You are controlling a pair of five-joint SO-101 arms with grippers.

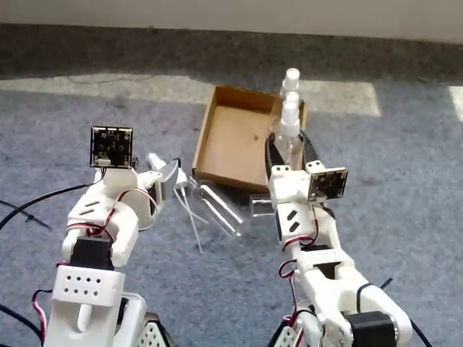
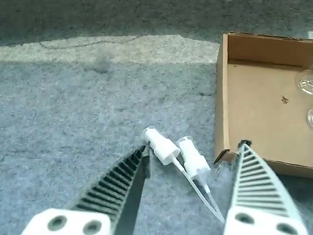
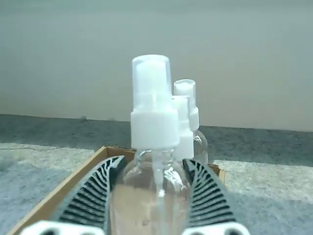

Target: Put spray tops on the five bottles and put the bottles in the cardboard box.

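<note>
Spray bottle (image 3: 151, 193), capped and upright, sits clamped in my right tool (image 3: 152, 165) at the cardboard box's (image 1: 231, 141) edge, just beside two finished bottles (image 3: 190, 115); my left tool (image 2: 192, 147) gapes wide over two loose spray tops (image 2: 164, 147).

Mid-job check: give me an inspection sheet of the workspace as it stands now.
Surface: grey carpet, sunlit strip beyond the box.
Job's things: cardboard box open; two topped bottles standing inside; two loose spray tops and two bare bottles lying on carpet.
Clutter: nothing seen.
Grippers: left gripper open over the spray tops; right gripper shut on a third topped bottle at the box.
Cables: black cable left of the left arm.
Surroundings: pale wall behind.
</note>
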